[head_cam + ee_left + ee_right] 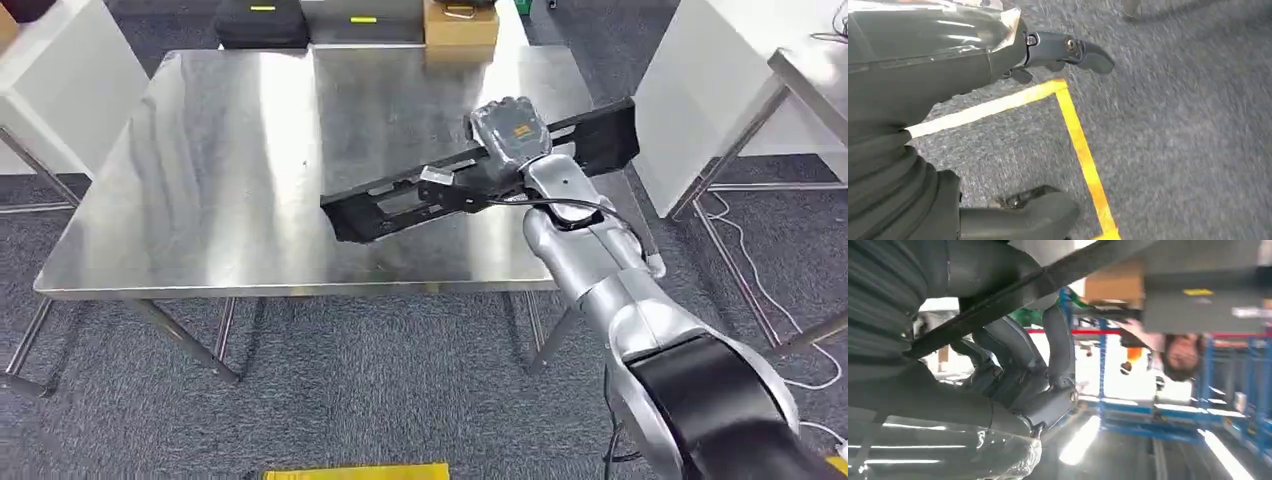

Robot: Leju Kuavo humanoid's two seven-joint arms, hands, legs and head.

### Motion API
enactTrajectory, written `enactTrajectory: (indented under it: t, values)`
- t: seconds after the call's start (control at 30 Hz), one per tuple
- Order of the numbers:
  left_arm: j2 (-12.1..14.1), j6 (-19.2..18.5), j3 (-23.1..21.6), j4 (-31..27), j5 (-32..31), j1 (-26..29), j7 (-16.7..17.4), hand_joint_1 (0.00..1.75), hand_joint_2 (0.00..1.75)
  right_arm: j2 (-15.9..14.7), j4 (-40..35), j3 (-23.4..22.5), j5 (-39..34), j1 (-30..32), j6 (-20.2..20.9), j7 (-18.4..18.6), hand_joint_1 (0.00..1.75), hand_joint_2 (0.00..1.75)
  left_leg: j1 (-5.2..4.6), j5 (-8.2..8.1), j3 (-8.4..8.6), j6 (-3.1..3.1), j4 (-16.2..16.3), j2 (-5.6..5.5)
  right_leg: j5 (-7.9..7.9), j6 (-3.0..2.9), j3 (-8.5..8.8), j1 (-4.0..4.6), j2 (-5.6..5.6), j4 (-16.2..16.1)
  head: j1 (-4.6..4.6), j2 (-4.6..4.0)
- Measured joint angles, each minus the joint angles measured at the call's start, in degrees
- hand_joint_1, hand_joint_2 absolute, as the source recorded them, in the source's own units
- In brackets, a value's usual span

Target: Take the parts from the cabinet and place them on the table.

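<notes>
A long black part with cut-outs lies slantwise over the right half of the steel table. My right hand grips it near its middle from above. Whether the part's low left end touches the tabletop I cannot tell. In the right wrist view, the fingers of my right hand curl around the black part. My left hand hangs over grey carpet, its fingers apart and holding nothing.
At the table's far edge stand a black case, a grey case and a cardboard box. White tables flank it at left and right. Yellow tape marks the carpet. A person stands beyond the table.
</notes>
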Motion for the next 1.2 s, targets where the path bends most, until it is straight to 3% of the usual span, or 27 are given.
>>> enactTrajectory:
  t: [0.03,0.07,0.1,0.13,0.17,0.2,0.23,0.27,0.3,0.37,0.4,0.43,0.47,0.5,0.57,0.6,0.63,0.67,0.73,0.77,0.87,0.9,0.93,1.2]
  values:
    - [-0.04,-0.02,0.04,0.00,-0.02,-0.05,0.00,0.00,1.75,-0.22,0.20,0.00,-0.04,0.21,-0.02,0.00,1.71,1.75,0.02,-0.02,-0.01,0.04,0.00,-0.93,-1.77,-0.05,-2.61,-0.07,0.26,4.93,0.00,0.00]
    - [-0.09,-0.02,0.07,0.00,-0.02,-0.03,0.00,0.00,1.75,-0.42,0.40,-0.02,-0.07,0.49,-0.04,-0.02,1.71,1.75,0.02,-0.03,-0.01,0.04,0.05,-1.85,-2.41,0.17,-4.46,-0.17,0.30,8.09,0.07,0.00]
    - [-0.11,-0.06,0.17,0.00,0.00,0.12,0.02,0.00,1.75,-0.46,0.59,-0.05,-0.07,0.68,-0.07,-0.07,1.71,1.75,0.03,-0.03,0.01,0.03,0.08,-2.71,-2.02,0.58,-5.15,-0.20,0.33,8.54,0.09,0.00]
    - [-0.15,-0.15,0.24,0.00,0.00,0.27,0.09,0.00,1.75,-0.53,0.75,-0.05,-0.07,0.72,-0.09,-0.07,1.71,1.75,0.04,-0.05,0.01,0.00,0.14,-3.50,-0.58,1.17,-4.50,-0.30,0.34,6.25,0.11,0.00]
    - [-0.15,-0.17,0.26,0.00,0.00,0.38,0.17,0.00,1.75,-0.61,0.81,-0.11,-0.07,0.66,-0.13,-0.07,1.71,1.75,0.09,-0.13,0.01,-0.13,0.31,-4.36,1.92,1.93,-2.57,-0.55,0.60,1.31,0.11,0.00]
    - [-0.17,-0.17,0.28,0.00,0.00,0.41,0.20,0.00,1.75,-0.66,0.86,-0.15,-0.07,0.49,-0.15,-0.07,1.71,1.75,0.17,-0.29,0.00,-0.37,0.61,-5.07,4.47,2.58,-0.15,-0.84,1.50,-4.29,0.15,0.00]
    - [-0.15,-0.17,0.28,0.00,-0.02,0.41,0.20,0.00,1.75,-0.77,1.01,-0.26,-0.09,0.34,-0.22,-0.07,1.71,1.75,0.22,-0.51,-0.17,-0.70,0.94,-5.68,6.02,2.88,1.71,-1.28,3.40,-8.69,0.15,0.00]
    - [-0.13,-0.17,0.31,0.00,-0.02,0.40,0.22,0.00,1.75,-0.90,1.23,-0.33,-0.15,0.25,-0.50,-0.07,1.71,1.75,-0.18,-0.85,-0.45,-1.18,1.51,-6.08,6.07,2.26,2.28,-1.13,3.76,-9.19,0.15,0.00]
    - [-0.13,-0.17,0.31,0.00,-0.04,0.53,0.20,0.00,1.75,-0.90,1.38,-0.42,-0.13,0.28,-0.61,-0.09,1.71,1.75,0.06,-0.79,-0.62,-1.36,1.32,-6.26,6.11,1.79,2.22,-1.06,2.88,-9.09,0.07,0.00]
    - [-0.13,-0.17,0.37,0.02,-0.04,0.90,0.18,0.00,1.75,-0.77,1.60,-0.48,-0.17,0.26,-0.68,-0.07,1.71,1.75,0.42,-0.63,-0.66,-1.96,1.12,-6.68,6.14,1.03,2.19,-0.58,2.52,-9.09,0.11,0.00]
    - [0.22,-0.13,0.52,0.02,-0.02,1.01,0.15,0.00,1.75,-0.79,1.66,-0.61,-0.17,0.07,-0.74,-0.04,1.71,1.75,0.36,-0.85,-0.79,-2.28,1.25,-7.02,6.46,0.45,2.47,-1.41,2.12,-9.52,0.11,0.00]
    - [0.07,-0.09,0.61,0.02,0.02,1.15,0.11,0.00,1.75,-0.72,1.69,-0.74,-0.17,-0.12,-0.81,0.00,1.71,1.75,0.19,-1.62,-1.17,-2.59,2.21,-4.90,6.50,0.18,2.60,-1.31,1.91,-9.61,0.02,0.00]
    - [0.09,-0.07,0.66,0.02,0.02,1.08,0.11,0.00,1.75,-0.66,1.71,-0.87,-0.17,-0.25,-1.01,-0.02,1.71,1.75,0.19,-3.34,-2.29,-2.98,4.79,-2.64,6.42,-0.37,2.66,-1.39,1.73,-9.61,-0.75,0.00]
    - [0.17,0.09,0.79,0.02,0.07,0.96,0.31,0.00,1.75,-0.66,1.82,-0.94,-0.17,-0.30,-1.05,-0.04,1.71,1.75,0.47,-5.41,-4.27,-3.38,8.76,-1.19,6.35,-0.47,2.71,-1.32,1.66,-9.61,-0.72,0.00]
    - [0.17,0.15,1.16,0.02,0.09,0.93,1.26,0.00,1.75,-0.66,2.21,-1.03,-0.15,-0.20,-1.12,-0.04,1.71,1.75,0.78,-8.60,-8.65,-3.87,17.07,-0.17,6.24,-0.62,2.70,-1.17,1.03,-9.59,-0.81,0.00]
    - [0.17,-0.02,1.18,0.07,0.04,0.94,2.63,0.00,1.75,-0.59,2.36,-1.03,-0.11,-0.10,-1.11,-0.04,1.71,1.75,0.82,-8.49,-9.61,-3.95,18.52,-0.07,6.15,-0.71,2.72,-1.16,0.43,-9.59,-0.76,0.00]
    - [0.17,0.00,1.20,0.07,0.00,0.99,3.95,0.00,1.75,-0.48,2.49,-1.05,-0.04,-0.08,-1.11,-0.04,1.71,1.75,0.84,-7.07,-9.09,-3.90,17.06,0.01,6.12,-0.72,2.75,-1.15,0.16,-9.58,-0.79,0.00]
    - [0.24,0.09,1.27,0.07,-0.09,0.99,4.75,0.00,1.75,-0.40,2.56,-1.05,-0.02,-0.09,-1.14,-0.02,1.71,1.75,0.83,-4.74,-7.26,-3.70,13.20,0.18,6.07,-0.75,2.83,-1.12,-0.26,-9.58,-0.83,0.00]
    - [0.42,0.02,1.31,0.07,-0.15,0.95,5.47,0.00,1.75,-0.33,2.56,-1.16,0.09,-0.21,-1.27,0.26,1.71,1.75,0.58,-0.49,-1.74,-2.87,3.20,1.60,5.76,-0.41,3.22,-0.98,-0.60,-9.59,-0.83,0.00]
    - [0.48,0.02,1.33,0.07,-0.20,0.83,5.79,0.00,1.75,-0.35,2.56,-1.27,0.02,-0.28,-1.60,0.48,1.71,1.75,0.12,-1.11,-0.56,-2.57,1.41,2.12,5.52,-0.04,3.23,-0.57,-0.93,-9.58,-0.70,0.00]
    - [0.48,0.02,1.35,0.07,-0.42,1.05,7.32,0.00,1.75,-0.35,2.65,-1.68,0.02,-0.38,-2.71,1.01,1.71,1.75,-0.17,-1.06,-0.58,-1.86,1.28,1.00,5.19,0.57,3.57,-0.48,-1.82,-9.93,-0.52,0.00]
    - [0.41,0.00,1.38,0.07,-0.42,1.13,7.54,0.00,1.75,-0.48,2.71,-1.79,0.13,-0.37,-2.84,1.18,1.71,1.75,0.04,-0.67,-0.47,-2.55,0.97,0.95,4.91,-0.03,3.57,0.40,-1.83,-9.71,-0.46,0.00]
    - [0.39,-0.09,1.40,0.07,-0.44,1.15,7.67,0.00,1.75,-0.57,2.76,-1.95,0.13,-0.41,-3.06,1.20,1.71,1.75,-0.26,-0.68,-0.46,-2.47,1.00,0.80,5.00,0.00,3.68,-0.03,-1.89,-9.77,-0.48,0.00]
    - [0.52,-0.87,1.60,0.09,-1.29,1.17,10.34,0.00,1.75,-1.05,3.83,-3.45,0.24,-0.44,-3.01,2.36,1.71,1.75,-0.77,-0.89,-0.48,-1.69,1.01,0.71,5.30,0.50,4.04,0.04,-1.99,-10.53,-0.46,0.00]
